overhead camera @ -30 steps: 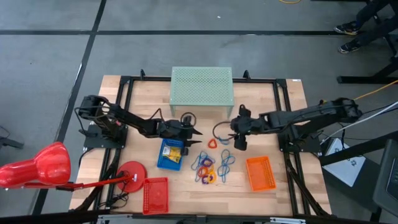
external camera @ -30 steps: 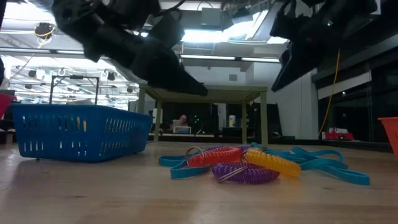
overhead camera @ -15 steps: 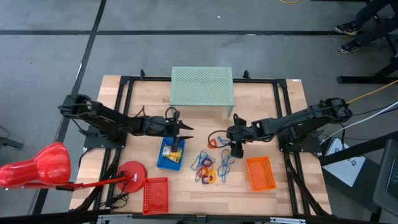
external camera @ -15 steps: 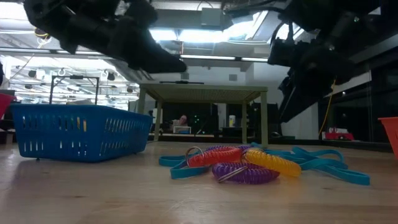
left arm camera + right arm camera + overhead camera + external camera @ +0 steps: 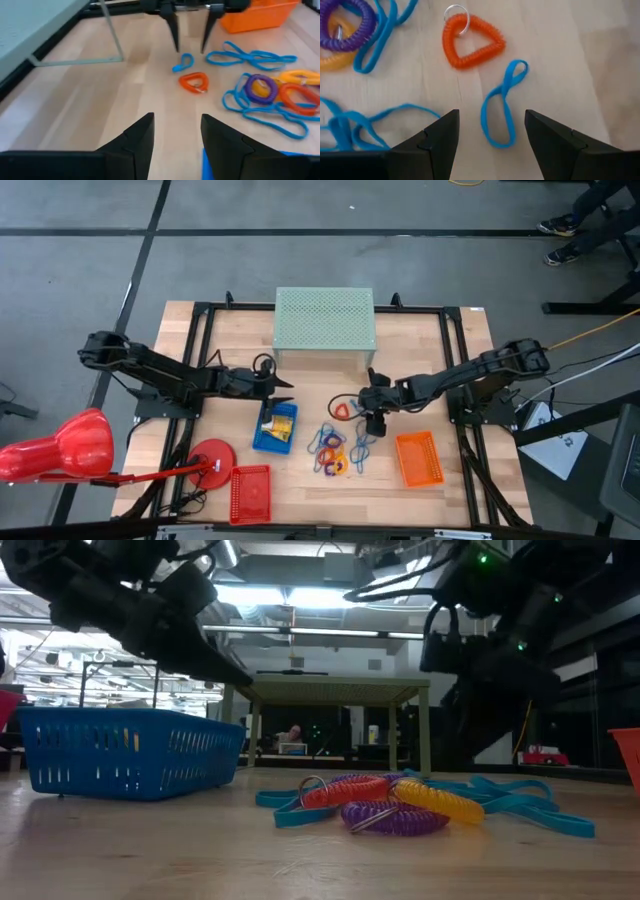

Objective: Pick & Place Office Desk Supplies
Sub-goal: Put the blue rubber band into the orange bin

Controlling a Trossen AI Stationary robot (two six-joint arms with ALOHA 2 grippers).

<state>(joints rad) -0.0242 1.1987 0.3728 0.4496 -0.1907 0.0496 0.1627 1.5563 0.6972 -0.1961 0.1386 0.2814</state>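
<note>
Hanging over a blue loop [image 5: 502, 102], the right gripper [image 5: 490, 132] has spread fingers. The left gripper [image 5: 175, 132], fingers apart, holds nothing.

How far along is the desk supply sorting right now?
Done: a yellow-and-white packet lies in the blue tray. In hand: nothing; the open right gripper sits over a small blue loop beside the orange coil. The left gripper is open near the blue tray. Left: the coil-and-band pile on the table; the orange tray looks empty.
</note>
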